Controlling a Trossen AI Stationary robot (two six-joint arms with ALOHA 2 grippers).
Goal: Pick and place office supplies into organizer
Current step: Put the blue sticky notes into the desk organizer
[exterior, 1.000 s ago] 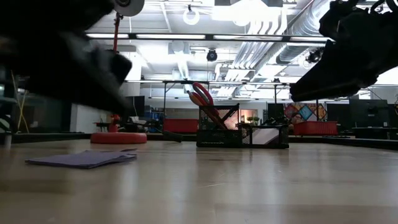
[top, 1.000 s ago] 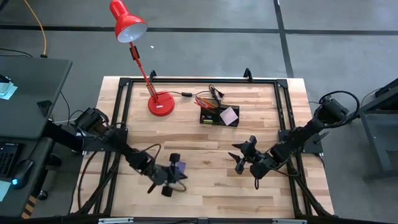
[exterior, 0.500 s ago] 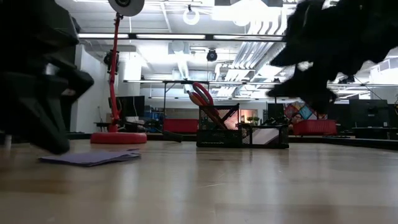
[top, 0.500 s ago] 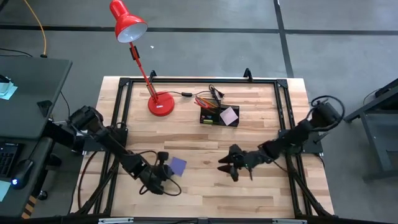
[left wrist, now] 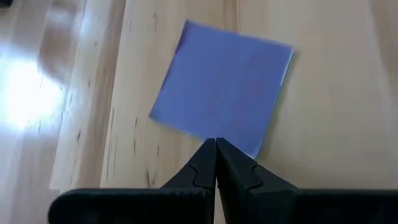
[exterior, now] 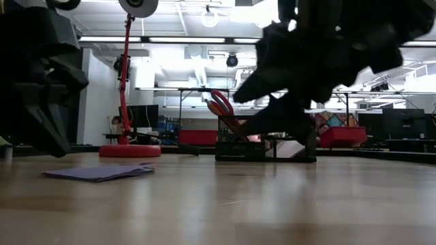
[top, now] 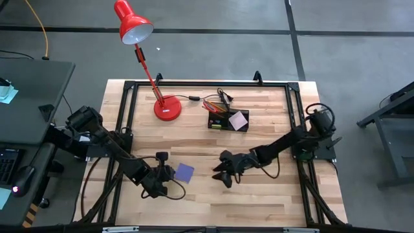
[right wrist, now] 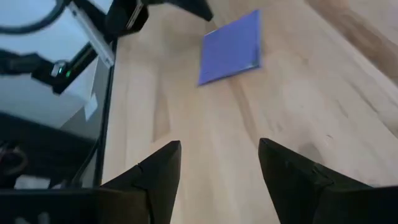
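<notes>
A blue-purple square pad (top: 185,171) (left wrist: 224,93) lies flat on the wooden table, left of centre. My left gripper (top: 169,174) (left wrist: 216,143) is shut, its tips at the pad's left edge and raised a little off the table in the low view. My right gripper (top: 219,175) (right wrist: 217,165) stands open to the right of the pad, pointing at it from a short way off. The black organizer (top: 228,120) (exterior: 266,146) stands at the far middle, with a pink pad (top: 238,120), pencils and red-handled scissors (exterior: 219,105) in it.
A red desk lamp stands with its round base (top: 167,107) left of the organizer, its head out beyond the far edge. A black frame (top: 126,129) runs along the table's sides. Bare wood lies between the pad and the organizer.
My left gripper has drawn back from over the pad toward the table's left edge, staying shut, and the pad now lies uncovered. My right gripper has swung toward the table's left, toward the pad, turning and tipping as it went.
</notes>
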